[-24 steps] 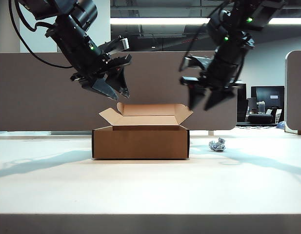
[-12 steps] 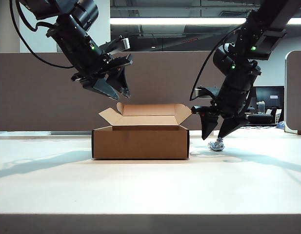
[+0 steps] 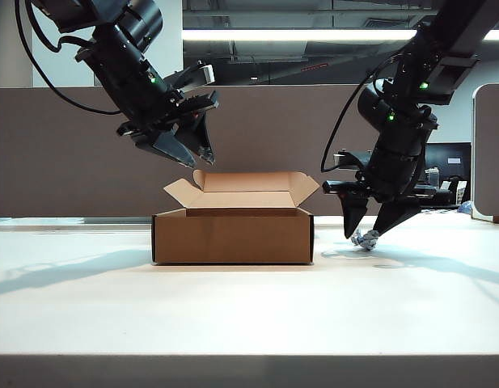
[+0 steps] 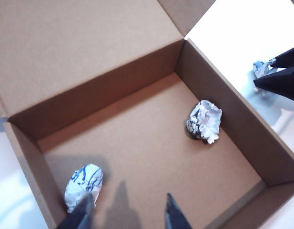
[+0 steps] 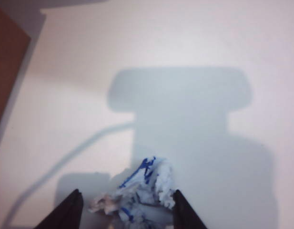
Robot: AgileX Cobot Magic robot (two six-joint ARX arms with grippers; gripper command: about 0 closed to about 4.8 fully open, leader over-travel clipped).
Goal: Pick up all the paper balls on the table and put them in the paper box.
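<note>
The brown paper box point(image 3: 233, 236) stands open on the white table point(image 3: 233, 315). Inside it lie two paper balls, one whitish-grey point(image 4: 205, 121) and one with blue print point(image 4: 84, 183) by a wall. My left gripper point(image 3: 191, 153) hangs open and empty above the box's left side, its jaws point(image 4: 130, 212) apart over the box floor. A third paper ball point(image 3: 364, 239) with blue marks lies on the table right of the box. My right gripper point(image 3: 370, 229) is down at it, open, one finger on each side of the ball point(image 5: 142, 195).
A grey-brown divider panel point(image 3: 63, 153) runs behind the table. The box's flaps point(image 3: 304, 187) stick up and outward. The box's corner point(image 5: 6, 62) shows beside the right gripper point(image 5: 126, 210). The right gripper's dark fingers point(image 4: 280, 76) appear beyond the box wall.
My right gripper has come down from beside the box flap to the table and now straddles the paper ball. The left gripper has stayed in place above the box.
</note>
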